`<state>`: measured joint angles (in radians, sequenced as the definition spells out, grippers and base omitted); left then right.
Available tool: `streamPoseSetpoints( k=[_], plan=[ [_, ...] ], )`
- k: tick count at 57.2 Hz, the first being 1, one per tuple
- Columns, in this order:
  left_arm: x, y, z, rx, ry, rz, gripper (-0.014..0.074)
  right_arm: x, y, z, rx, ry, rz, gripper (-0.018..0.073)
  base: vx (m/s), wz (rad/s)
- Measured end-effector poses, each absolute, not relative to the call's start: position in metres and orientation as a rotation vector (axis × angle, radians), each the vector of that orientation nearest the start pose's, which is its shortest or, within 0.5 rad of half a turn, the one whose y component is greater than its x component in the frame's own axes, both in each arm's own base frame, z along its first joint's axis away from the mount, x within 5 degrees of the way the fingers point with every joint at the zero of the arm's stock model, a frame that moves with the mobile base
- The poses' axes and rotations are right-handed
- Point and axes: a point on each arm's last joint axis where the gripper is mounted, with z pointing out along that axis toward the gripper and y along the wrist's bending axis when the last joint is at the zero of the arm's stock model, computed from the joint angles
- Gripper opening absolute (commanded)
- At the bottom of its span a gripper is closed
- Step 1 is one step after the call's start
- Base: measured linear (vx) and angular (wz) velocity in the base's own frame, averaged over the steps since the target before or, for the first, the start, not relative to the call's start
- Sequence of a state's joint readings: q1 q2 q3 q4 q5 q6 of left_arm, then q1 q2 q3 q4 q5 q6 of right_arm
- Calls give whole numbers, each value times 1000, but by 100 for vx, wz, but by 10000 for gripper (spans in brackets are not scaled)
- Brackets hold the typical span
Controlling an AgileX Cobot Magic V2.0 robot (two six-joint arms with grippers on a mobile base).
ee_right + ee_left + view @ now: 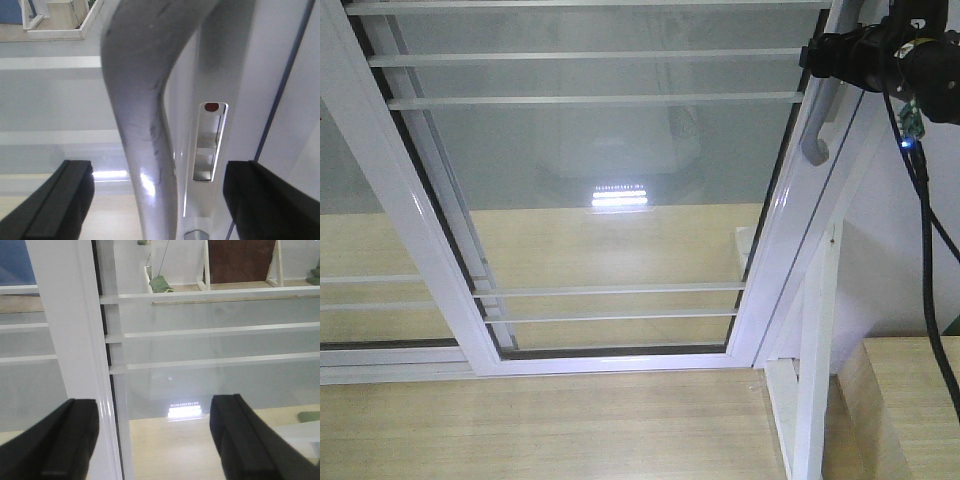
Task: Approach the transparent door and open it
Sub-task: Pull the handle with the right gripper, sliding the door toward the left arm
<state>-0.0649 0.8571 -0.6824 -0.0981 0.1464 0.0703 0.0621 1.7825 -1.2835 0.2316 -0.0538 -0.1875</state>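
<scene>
- We saw the door (600,170) right in front: clear glass, shiny white frame, thin white bars.
- Our right gripper (165,200) was spread wide around its curved grey handle (140,100).
- Our left gripper (155,440) was spread wide too.

The front view looks down on the transparent door (590,150); both wrist views face it close up.

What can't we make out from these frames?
- Right wrist view: the pull handle runs off the top and bottom edges. The latch slot shows a red mark; locked or not is unclear.
- Front view: the right gripper hides the handle's upper part, and the top of the transparent door is cut off by the edge.
- Left gripper: seen only in its wrist view, outside the front view.
</scene>
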Motion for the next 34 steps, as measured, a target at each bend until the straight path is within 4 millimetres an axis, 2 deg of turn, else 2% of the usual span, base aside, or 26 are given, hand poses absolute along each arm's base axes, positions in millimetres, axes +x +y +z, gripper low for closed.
streamPoseSetpoints(
  k=[7,15,28,34],
  plan=[
    [184,-13,341,45,1804,-78,567,432,26,273,-11,1933,58,542,0,0],
    [184,-13,341,45,1804,-78,567,442,26,266,-18,1941,53,456,0,0],
    [184,-13,340,45,1806,-78,567,446,27,263,-50,1943,34,139,0,0],
    [184,-13,340,45,1808,-78,567,446,27,263,-59,1943,29,41,0,0]
  ],
)
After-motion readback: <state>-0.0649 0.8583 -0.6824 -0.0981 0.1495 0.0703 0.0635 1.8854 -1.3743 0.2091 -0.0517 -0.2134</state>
